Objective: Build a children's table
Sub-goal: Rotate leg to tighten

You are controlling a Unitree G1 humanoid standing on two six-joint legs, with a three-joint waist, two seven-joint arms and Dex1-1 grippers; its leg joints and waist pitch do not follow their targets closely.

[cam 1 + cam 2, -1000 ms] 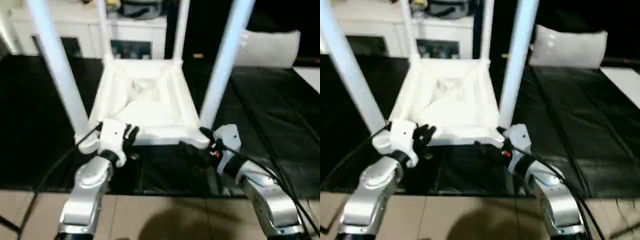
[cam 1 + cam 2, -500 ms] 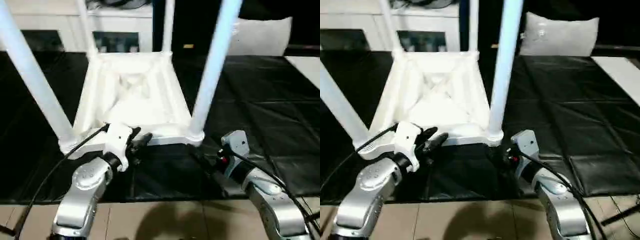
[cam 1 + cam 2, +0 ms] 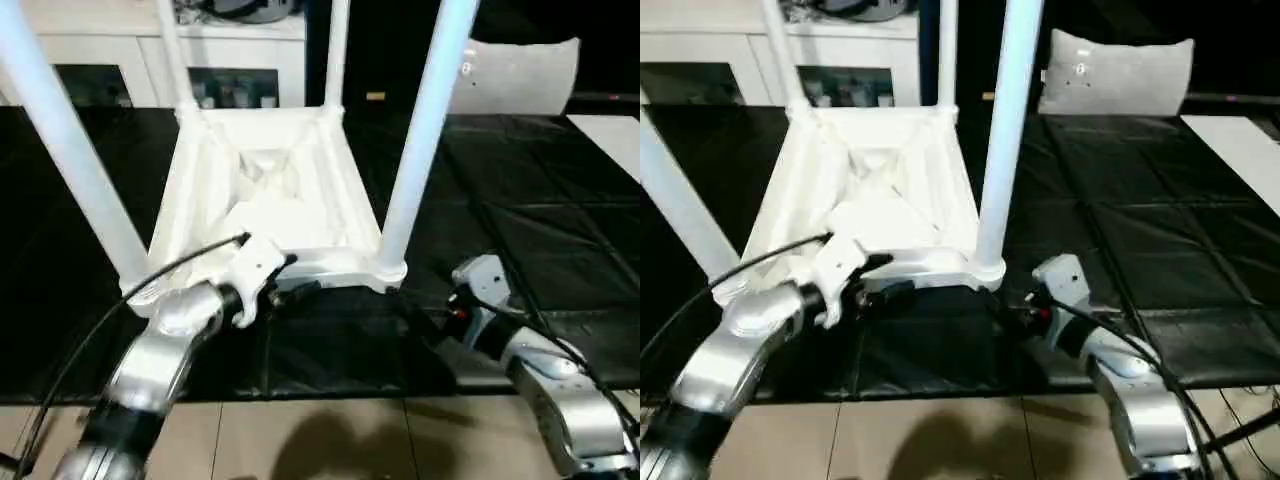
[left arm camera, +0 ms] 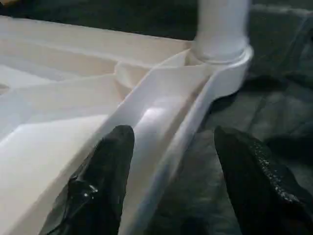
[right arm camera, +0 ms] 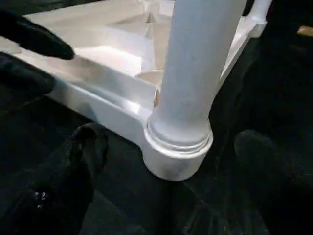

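The white children's table (image 3: 265, 190) lies upside down on a black mat, ribbed underside up. A leg stands in each corner socket; the near-right leg (image 3: 420, 130) and near-left leg (image 3: 70, 150) rise out of the picture. My left gripper (image 3: 888, 280) is at the near rim, open. One of its fingers (image 4: 105, 166) is over the inside of the rim and the other is outside it. My right gripper (image 5: 171, 137) is open just short of the near-right corner socket (image 5: 176, 152), a finger on either side and neither touching.
The black mat (image 3: 520, 200) stretches out to the right. At the back stand a white cabinet with glass doors (image 3: 240, 60) and a white cushion (image 3: 515, 75). Tiled floor (image 3: 330, 440) runs along the near edge of the mat.
My left gripper's fingers have spread apart at the near rim and the left forearm has swung lower. The right gripper has drawn a little back from the corner. The camera has shifted.
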